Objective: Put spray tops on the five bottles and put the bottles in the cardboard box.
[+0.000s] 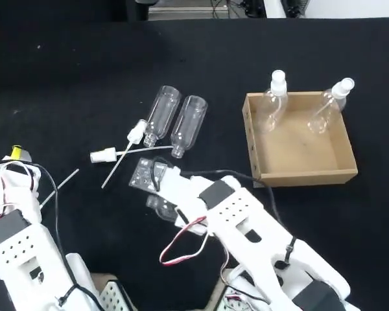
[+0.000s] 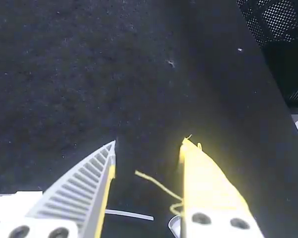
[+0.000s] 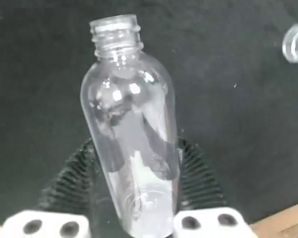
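Near the middle of the counter (image 1: pixel 65 65), the right jaws are clamped on a bare clear bottle (image 3: pixel 129 129), its open neck pointing away from the wrist. Two more uncapped bottles (image 1: pixel 162 111) lie side by side just beyond, with two spray tops (image 1: pixel 137 133) beside their necks. Two capped bottles (image 1: pixel 274 103) lean inside the cardboard box (image 1: pixel 305 175). The left jaws are spread with nothing between them, over bare counter. The step in hand looks like capping the third bottle. Next, the left arm likely has to fetch a spray top and feed its tube into the held neck.
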You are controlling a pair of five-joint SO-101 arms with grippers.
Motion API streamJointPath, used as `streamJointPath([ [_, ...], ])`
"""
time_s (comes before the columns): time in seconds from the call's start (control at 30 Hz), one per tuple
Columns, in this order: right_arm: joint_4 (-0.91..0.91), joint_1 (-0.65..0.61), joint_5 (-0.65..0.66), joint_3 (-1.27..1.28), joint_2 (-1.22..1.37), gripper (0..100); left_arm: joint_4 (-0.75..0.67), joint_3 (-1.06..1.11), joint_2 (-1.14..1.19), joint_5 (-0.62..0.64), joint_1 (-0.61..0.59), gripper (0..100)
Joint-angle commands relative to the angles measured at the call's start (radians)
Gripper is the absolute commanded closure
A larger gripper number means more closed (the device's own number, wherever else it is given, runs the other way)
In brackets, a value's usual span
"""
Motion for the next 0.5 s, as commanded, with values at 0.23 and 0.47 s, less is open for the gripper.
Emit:
streamJointPath([
  [0.23, 0.121, 0.029, 0.138, -0.001, -0.024, 72.8, -0.015, -0.061, -0.012, 0.012, 0.002, 80],
  [0.47, -0.018, 0.029, 0.218, 0.128, -0.028, 81.2, -0.015, -0.061, -0.012, 0.011, 0.002, 80],
])
